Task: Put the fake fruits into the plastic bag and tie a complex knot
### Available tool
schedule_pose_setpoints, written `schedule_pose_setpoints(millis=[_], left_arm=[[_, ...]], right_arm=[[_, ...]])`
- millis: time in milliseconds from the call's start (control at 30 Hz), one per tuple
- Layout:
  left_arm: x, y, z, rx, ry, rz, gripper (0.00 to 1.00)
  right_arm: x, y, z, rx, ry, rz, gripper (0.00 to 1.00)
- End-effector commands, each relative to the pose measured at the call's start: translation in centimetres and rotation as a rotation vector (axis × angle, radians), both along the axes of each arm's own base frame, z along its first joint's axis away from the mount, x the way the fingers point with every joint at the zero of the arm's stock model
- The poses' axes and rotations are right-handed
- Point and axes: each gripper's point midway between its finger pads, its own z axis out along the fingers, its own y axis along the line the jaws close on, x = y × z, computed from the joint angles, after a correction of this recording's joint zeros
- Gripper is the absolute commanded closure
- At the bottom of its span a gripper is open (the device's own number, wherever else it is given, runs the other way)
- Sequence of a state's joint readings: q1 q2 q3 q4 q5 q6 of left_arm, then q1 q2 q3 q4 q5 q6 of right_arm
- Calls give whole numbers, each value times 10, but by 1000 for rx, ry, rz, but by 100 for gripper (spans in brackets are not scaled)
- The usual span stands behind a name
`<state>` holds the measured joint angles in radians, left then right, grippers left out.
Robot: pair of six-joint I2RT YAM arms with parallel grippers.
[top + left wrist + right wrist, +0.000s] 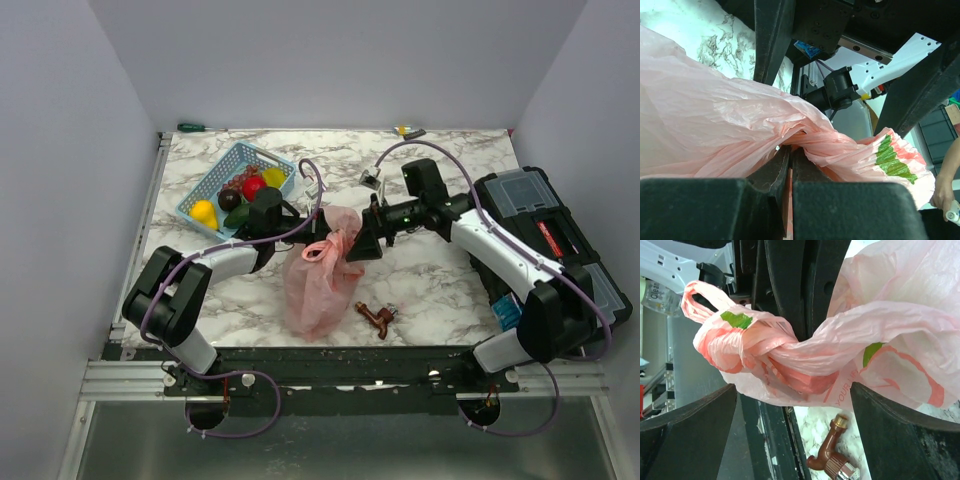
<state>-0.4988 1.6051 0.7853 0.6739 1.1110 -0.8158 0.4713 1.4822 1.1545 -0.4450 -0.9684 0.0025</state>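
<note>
K: Left gripper (790,165) nearest the lens: fingers pressed together, pink film of bag (318,285) pinched between them, just beside knot (755,347).
M: Right gripper (792,386)?
K: Spread wide. Knot sits in the gap, apart from both fingers.
M: Bag position?
K: On table (440,290), front centre, between the arms; bulging, neck twisted into knot. Contents not readable through film.
M: Any fruits (254,186) seen?
K: Red, yellow and dark ones in blue basket (210,177), far left of table, well apart from bag. Brown tap (377,318) lies near bag, on its right. Black toolbox (530,200) at table's right edge.
</note>
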Motion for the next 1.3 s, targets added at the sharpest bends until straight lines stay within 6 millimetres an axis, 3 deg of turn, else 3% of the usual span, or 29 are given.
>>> schedule_pose_setpoints(millis=[0, 133, 233, 567, 767, 933, 1100, 1200, 1267], left_arm=[[-3, 1, 4, -21, -36, -24, 100], [-4, 1, 4, -21, -35, -25, 100], [-4, 1, 3, -21, -36, -27, 100], [-8, -7, 4, -18, -55, -58, 100], [-5, -13, 6, -27, -59, -57, 100], [2, -16, 10, -42, -58, -39, 100], [9, -8, 10, -61, -28, 6, 100], [10, -6, 10, -65, -27, 13, 100], [9, -6, 11, -69, -28, 13, 100]], right_arm=[[-3, -19, -6, -73, -9, 1, 8], [5, -19, -4, -48, -25, 18, 34], [7, -11, 5, 15, -13, 41, 46], [31, 13, 17, 116, -17, -1, 53], [29, 33, 20, 131, -19, -8, 53], [20, 39, 16, 136, 10, -11, 49], [11, 19, 7, 51, -5, -34, 31], [5, 1, 4, 22, 9, -61, 16], [3, -6, 1, -1, 6, -79, 12]])
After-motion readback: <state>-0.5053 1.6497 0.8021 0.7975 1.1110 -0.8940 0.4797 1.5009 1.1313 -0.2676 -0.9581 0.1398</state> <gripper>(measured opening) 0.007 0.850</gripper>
